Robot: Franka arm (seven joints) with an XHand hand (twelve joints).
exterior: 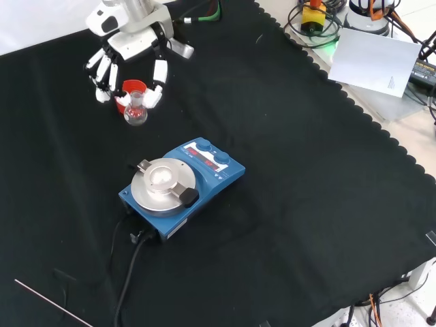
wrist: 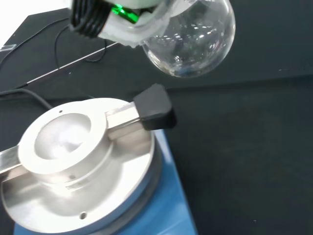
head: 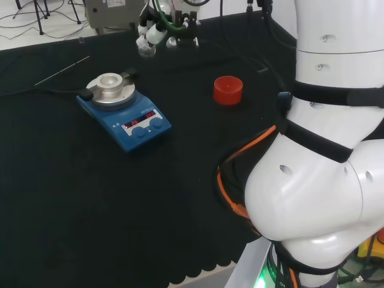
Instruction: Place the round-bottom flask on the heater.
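Right up close in the wrist view hangs the round-bottom flask, a clear glass ball held up in the air, with a white finger of the hand curled by its neck. Just below and past it sits the heater, a blue box with a shiny metal plate and a round dip in the middle. That dip looks made for the ball of the flask to sit in, so I think this is why the flask is being carried toward it. In the front view the heater is nearer, and the hand is farther back, with its fingers bent around the little flask to grip it. A red cup shows right behind the flask there. The flask is not on the heater yet. It probably needs to come over the dip and go down slowly, because glass can slip or crack.
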